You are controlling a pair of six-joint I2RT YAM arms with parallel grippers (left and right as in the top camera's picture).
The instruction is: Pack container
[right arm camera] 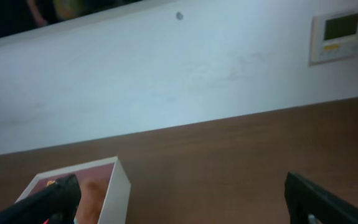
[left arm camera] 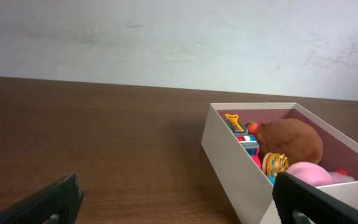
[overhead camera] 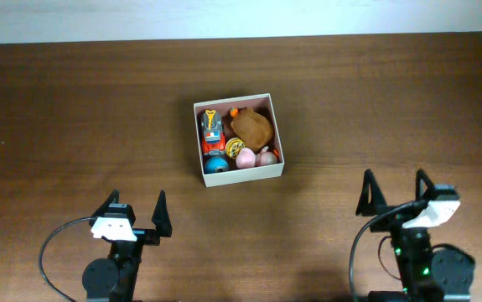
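Observation:
The container point(overhead camera: 241, 174), a white-walled square box with a pinkish inside, stands mid-table. Inside lie a brown plush point(overhead camera: 251, 127), a red and orange toy car point(overhead camera: 213, 130), a pink toy point(overhead camera: 265, 157), a blue ball point(overhead camera: 216, 164) and a yellow round toy point(overhead camera: 235, 148). My left gripper point(overhead camera: 137, 210) hangs open near the front left, well short of the box, nothing between its fingers. My right gripper point(overhead camera: 395, 190) stands open at the front right, also empty. The left wrist view shows the container point(left arm camera: 228, 155) with the plush point(left arm camera: 291, 140). In the right wrist view only the container's corner point(right arm camera: 113, 186) shows.
Dark wooden table point(overhead camera: 73, 109) runs to a pale wall at the back. A wall-mounted control panel point(right arm camera: 335, 36) shows in the right wrist view. Black cables loop beside both arm bases at the table's front edge.

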